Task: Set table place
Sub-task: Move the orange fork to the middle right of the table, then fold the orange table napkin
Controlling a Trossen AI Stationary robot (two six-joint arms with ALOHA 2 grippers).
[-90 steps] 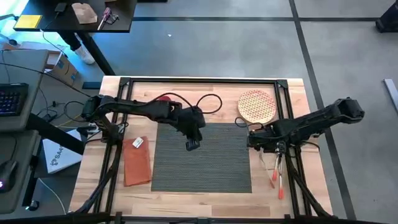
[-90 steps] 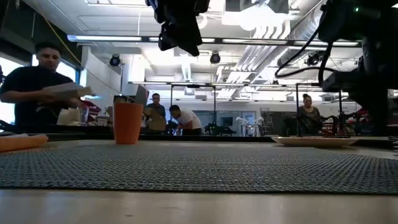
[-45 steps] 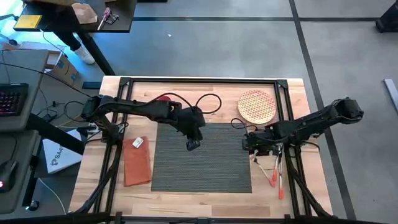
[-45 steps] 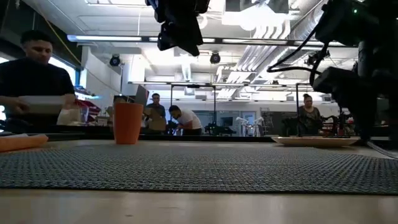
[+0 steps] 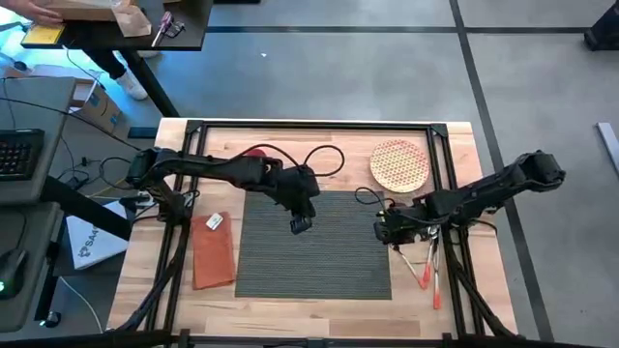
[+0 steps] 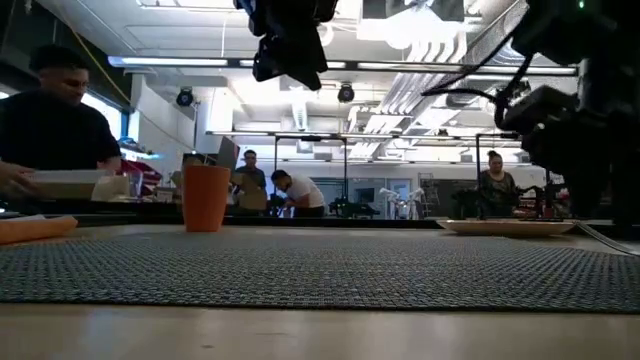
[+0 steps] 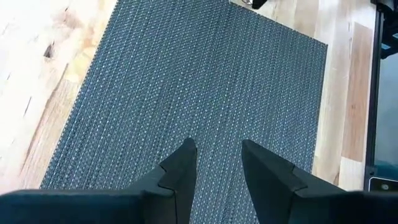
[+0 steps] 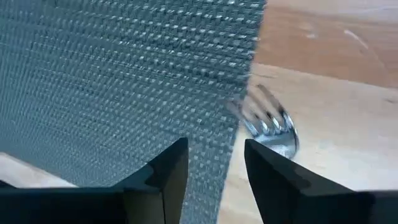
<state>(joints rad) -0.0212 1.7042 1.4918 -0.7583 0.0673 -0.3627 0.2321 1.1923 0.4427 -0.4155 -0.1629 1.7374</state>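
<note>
Left gripper (image 5: 300,225) raised, jaws parted; right gripper (image 5: 383,230) lowered, jaws parted.

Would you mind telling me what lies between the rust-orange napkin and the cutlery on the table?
The dark grey placemat fills that stretch in the high view, napkin on one side, cutlery on the other. The left gripper hangs open above it.

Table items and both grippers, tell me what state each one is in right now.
placemat: flat on the table, bare.
plate: flat, empty, off the mat.
napkin: folded, beside the mat.
cup: upright.
left gripper: open, empty, above the mat.
right gripper: open, empty, at the mat's edge by the cutlery.
</note>
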